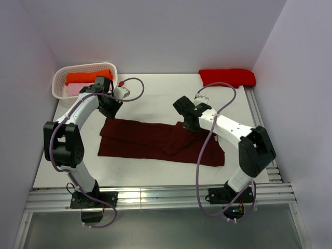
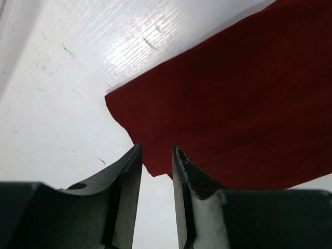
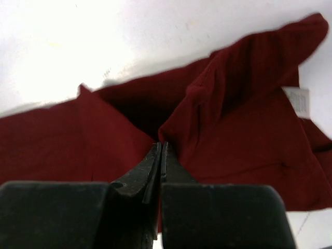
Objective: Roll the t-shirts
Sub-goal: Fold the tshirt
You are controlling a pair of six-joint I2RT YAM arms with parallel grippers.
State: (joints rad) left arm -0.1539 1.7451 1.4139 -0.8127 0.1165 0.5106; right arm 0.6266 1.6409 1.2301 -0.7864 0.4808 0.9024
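Your right gripper [image 3: 161,146] pinches the soft, rumpled maroon t-shirt [image 1: 140,137]; left gripper [image 2: 157,149] hangs half-open, white lattice basket [image 1: 85,66] far left.

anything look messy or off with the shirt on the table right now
Yes: the dark maroon cloth t-shirt lies flat at its left end, but near the shut right gripper it is humped and creased, white label exposed.

No legible text anywhere, small white label [image 3: 296,99] on the maroon t-shirt [image 3: 233,135], print too blurred to read
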